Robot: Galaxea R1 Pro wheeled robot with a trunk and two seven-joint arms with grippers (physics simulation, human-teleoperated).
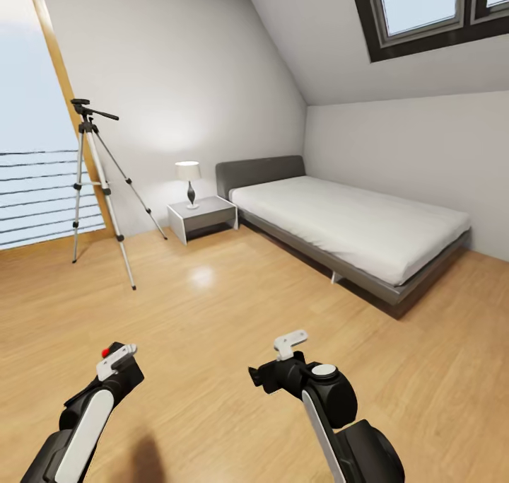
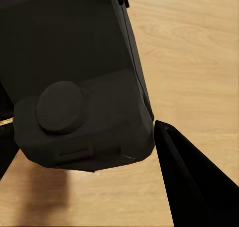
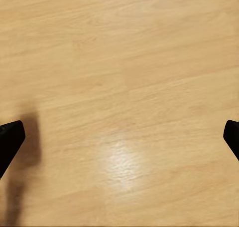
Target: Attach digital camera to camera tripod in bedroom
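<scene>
Digital camera (image 2: 79,87) sits clamped in the left gripper (image 1: 119,364), low at the left of the head view w/ only its red button (image 1: 106,351) peeking above the gripper. In the left wrist view the black body w/ a round knob is up close between the dark fingers (image 2: 191,182), wooden floor (image 2: 194,62) behind it. Camera tripod (image 1: 95,186) stands well apart from both arms, far left of the room by the wood-framed window opening (image 1: 42,115), silver legs spread on the floor, black head w/ pan handle sticking out to the right at top. Right gripper (image 1: 272,373) hangs over bare floor at lower centre-right of the head view; its wrist view has the two black fingertips (image 3: 10,142) far apart at opposite edges w/ nothing between them, so it's wide open and empty. Bed (image 1: 353,228) w/ white mattress and grey headboard lies along the right wall under the sloped ceiling and skylight (image 1: 431,9). Grey bedside surface (image 1: 201,218) sits just beside the bed's head, betw. bed and tripod, w/ a small white-shaded lamp (image 1: 189,182) on it.
</scene>
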